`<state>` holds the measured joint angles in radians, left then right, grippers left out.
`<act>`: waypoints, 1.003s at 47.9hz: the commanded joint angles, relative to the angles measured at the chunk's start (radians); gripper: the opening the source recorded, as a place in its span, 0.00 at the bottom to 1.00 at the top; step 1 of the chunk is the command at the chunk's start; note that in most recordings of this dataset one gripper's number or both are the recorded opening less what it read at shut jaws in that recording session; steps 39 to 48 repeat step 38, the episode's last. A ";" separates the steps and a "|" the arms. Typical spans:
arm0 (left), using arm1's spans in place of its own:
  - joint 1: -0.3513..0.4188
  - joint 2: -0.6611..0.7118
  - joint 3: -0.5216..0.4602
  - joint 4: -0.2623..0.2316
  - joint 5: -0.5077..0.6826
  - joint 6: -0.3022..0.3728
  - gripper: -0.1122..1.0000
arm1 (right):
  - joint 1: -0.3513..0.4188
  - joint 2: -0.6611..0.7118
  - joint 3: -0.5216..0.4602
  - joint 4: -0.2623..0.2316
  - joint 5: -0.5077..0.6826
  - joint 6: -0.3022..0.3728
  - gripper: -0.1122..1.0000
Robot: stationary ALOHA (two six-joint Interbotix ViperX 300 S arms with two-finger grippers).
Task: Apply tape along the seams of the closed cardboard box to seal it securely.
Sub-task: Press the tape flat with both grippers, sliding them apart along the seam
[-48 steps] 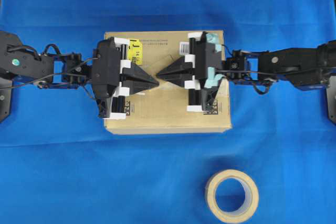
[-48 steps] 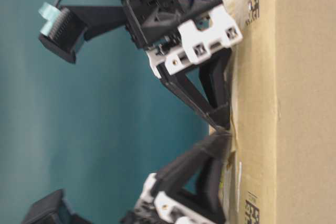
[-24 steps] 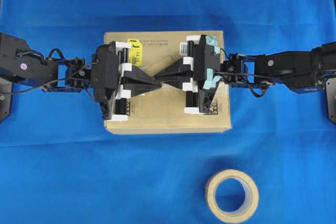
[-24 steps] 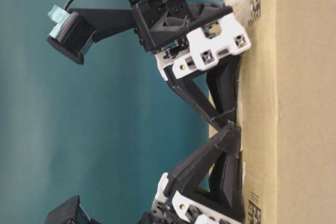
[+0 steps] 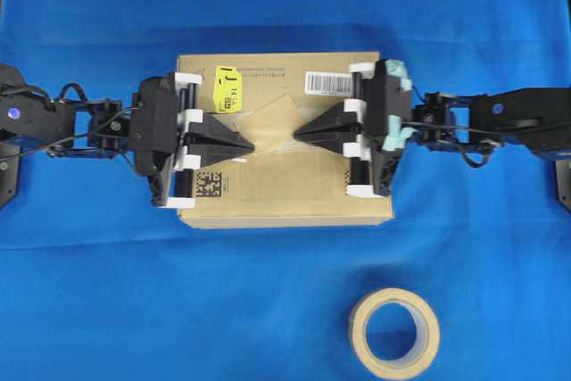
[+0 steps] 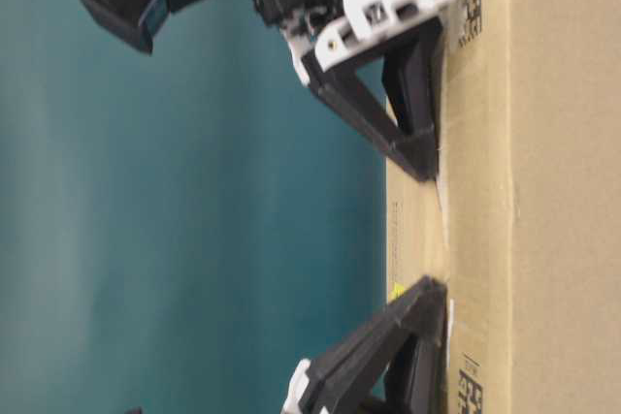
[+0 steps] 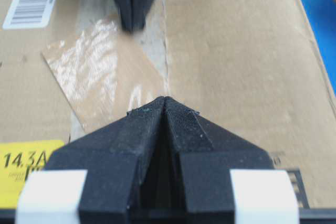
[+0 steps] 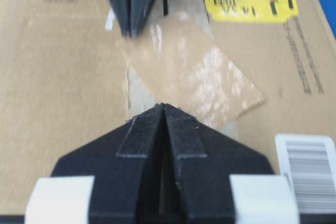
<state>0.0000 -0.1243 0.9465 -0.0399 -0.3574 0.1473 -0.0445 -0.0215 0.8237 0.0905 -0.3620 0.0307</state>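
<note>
Tape (image 5: 272, 119): small tan, glossy square piece lying flat on top of the cardboard box (image 5: 285, 194), mid-frame in the overhead view, turned askew so its corners point along and across the box. It sits over the seams (image 7: 167, 35), the straight flap line bordered by pale old residue; in the left wrist view most of the piece lies left of that line.

Left gripper (image 5: 251, 144): jaws pressed together to a closed wedge, nothing between them, tip at the tape's left corner on the box top. Right gripper (image 5: 297, 134): same, pinched closed and empty, tip at the tape's right edge. The two tips face each other across the piece, apart. Whether either tip actually touches the tape or just the cardboard beside it, can't tell. In the table-level view both wedges lie against the box face with bare cardboard between them.

Around on the box top: yellow sticker (image 5: 228, 86) upper left of the tape, white barcode label (image 5: 328, 83) upper right, square black-and-white code (image 5: 207, 185) lower left by the left gripper body.

Off the box: beige tape roll (image 5: 393, 332) lower right of the overhead frame, well apart, on the blue cloth (image 5: 89, 292).
</note>
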 commanded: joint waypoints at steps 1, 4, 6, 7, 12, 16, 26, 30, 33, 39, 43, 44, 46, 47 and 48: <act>-0.008 -0.060 -0.009 0.000 0.023 0.009 0.10 | 0.000 -0.063 0.002 0.003 0.006 -0.003 0.12; -0.008 -0.110 -0.011 0.000 0.043 0.021 0.10 | 0.000 -0.121 -0.003 0.002 0.040 -0.012 0.12; -0.008 -0.147 -0.011 0.000 0.058 0.029 0.10 | 0.000 -0.160 -0.005 -0.003 0.063 -0.014 0.12; -0.008 -0.166 -0.011 0.000 0.066 0.032 0.10 | 0.002 -0.178 -0.005 -0.006 0.075 -0.015 0.12; -0.005 -0.261 -0.009 0.000 0.106 0.046 0.10 | 0.000 -0.272 -0.003 -0.020 0.126 -0.020 0.12; 0.003 -0.330 -0.002 0.000 0.140 0.055 0.10 | 0.000 -0.353 0.006 -0.031 0.164 -0.020 0.12; 0.029 -0.502 0.049 0.000 0.235 0.035 0.10 | 0.000 -0.523 0.072 -0.034 0.241 -0.018 0.12; 0.043 -0.571 0.078 0.000 0.275 0.014 0.10 | 0.000 -0.604 0.107 -0.032 0.287 -0.017 0.12; 0.044 -0.629 0.097 0.000 0.314 0.009 0.10 | 0.000 -0.683 0.135 -0.031 0.339 -0.014 0.12; 0.044 -0.727 0.124 0.000 0.390 -0.015 0.10 | 0.000 -0.785 0.173 -0.031 0.419 -0.014 0.12; 0.044 -0.727 0.124 0.000 0.390 -0.015 0.10 | 0.000 -0.785 0.173 -0.031 0.419 -0.014 0.12; 0.044 -0.727 0.124 0.000 0.390 -0.015 0.10 | 0.000 -0.785 0.173 -0.031 0.419 -0.014 0.12; 0.044 -0.727 0.124 0.000 0.390 -0.015 0.10 | 0.000 -0.785 0.173 -0.031 0.419 -0.014 0.12; 0.044 -0.727 0.124 0.000 0.390 -0.015 0.10 | 0.000 -0.785 0.173 -0.031 0.419 -0.014 0.12; 0.044 -0.727 0.124 0.000 0.390 -0.015 0.10 | 0.000 -0.785 0.173 -0.031 0.419 -0.014 0.12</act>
